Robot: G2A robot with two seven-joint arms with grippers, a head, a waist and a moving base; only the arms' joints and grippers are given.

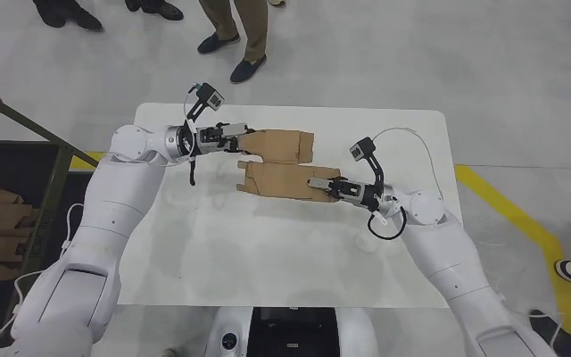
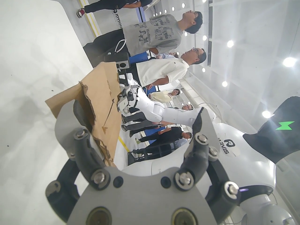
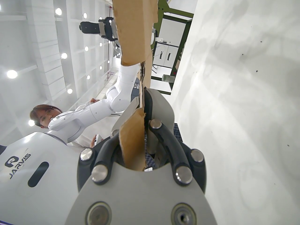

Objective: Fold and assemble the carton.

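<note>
right tool (image 3: 142,100) clamps carton (image 3: 131,24) edge; left tool (image 2: 138,122) spread open at carton's opposite end.

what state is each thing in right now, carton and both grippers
brown cardboard carton, not assembled, folded flattish, ragged flap edges
left gripper, fingers open, carton edge beside one finger
right gripper, fingers shut on a carton flap

The white worktop (image 1: 268,259) stands on a grey floor (image 1: 401,53). A yellow floor line (image 1: 500,201) runs beside the worktop. Round ceiling lights (image 2: 230,43) are lit above the worktop. A green-framed stand (image 3: 70,19) stands beyond the worktop.
</note>
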